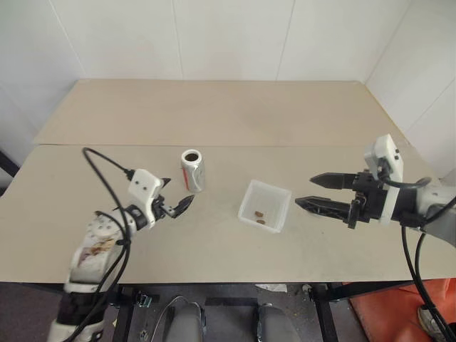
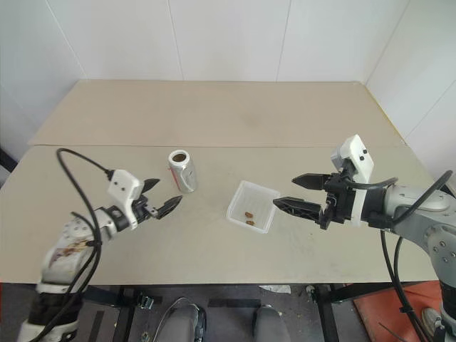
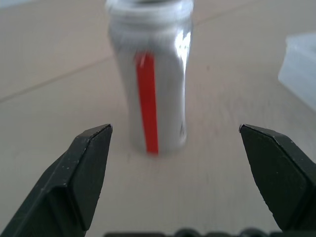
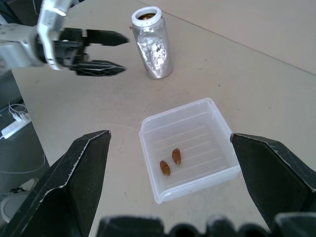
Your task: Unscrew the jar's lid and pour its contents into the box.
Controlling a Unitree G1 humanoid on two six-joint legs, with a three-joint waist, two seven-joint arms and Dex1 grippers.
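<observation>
Jar (image 1: 192, 169) stands upright and capped a little left of centre in the head view, its white-rimmed lid dark in the middle, on the pale table (image 1: 214, 114). Just right of it, apart, sits the box (image 1: 265, 206), with two small brown pieces (image 4: 169, 162) on its ribbed floor. No loose lid is anywhere on the tabletop that I can make out.

The left gripper (image 1: 174, 206) hangs at lower left, near the jar but clear of it, jaws spread wide with nothing between them. The right gripper (image 1: 312, 192) hovers at the box's right edge, jaws likewise wide and empty.

The pour is still to come. Once the lid is off, I'd say take the jar low around its body, keep the mouth over the box's middle, and tip slowly so nothing bounces over the flared rim.

The right wrist view looks down into the box and settles the count of pieces; it also catches something brownish at the jar's mouth. The left wrist view gives the jar's red stripe close up, centred between the jaws.
</observation>
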